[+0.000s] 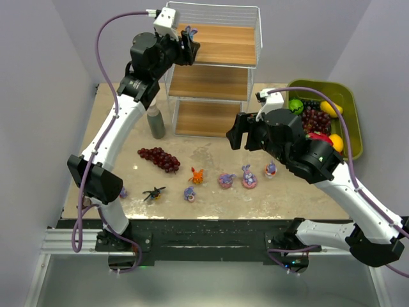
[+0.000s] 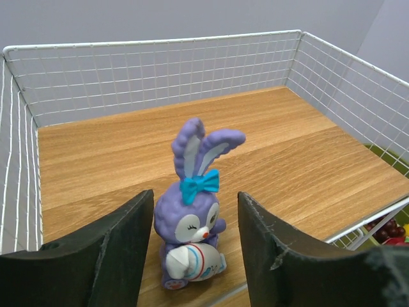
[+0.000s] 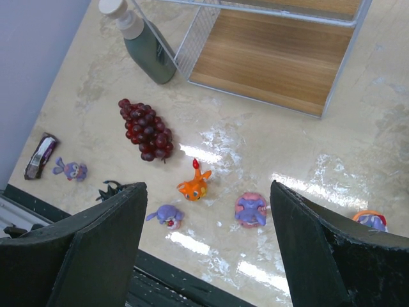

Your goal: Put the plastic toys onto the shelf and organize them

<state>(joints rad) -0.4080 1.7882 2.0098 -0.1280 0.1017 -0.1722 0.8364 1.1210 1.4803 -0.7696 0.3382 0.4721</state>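
The bunny (image 2: 192,217) stands upright on the shelf's (image 2: 319,160) top board, close to the front edge. That looks like a deliberate spot: it faces out and leaves bare wood behind it for more figures. It is glossy moulded plastic, purple with a pebbled body, long ears and a teal bow.

The left end effector (image 2: 196,195) brackets it with its jaws spread. The left pad is at the bunny's side and a gap shows on the other side, so I judge nothing is pinched. The board is smooth, pale wood fenced by thin white wire mesh.

The right end effector (image 3: 208,187) hangs spread wide and empty over the other toys (image 3: 251,210). They lie scattered on the shiny marbled tabletop (image 3: 358,147), near the grapes (image 3: 146,129) and bottle (image 3: 146,41).
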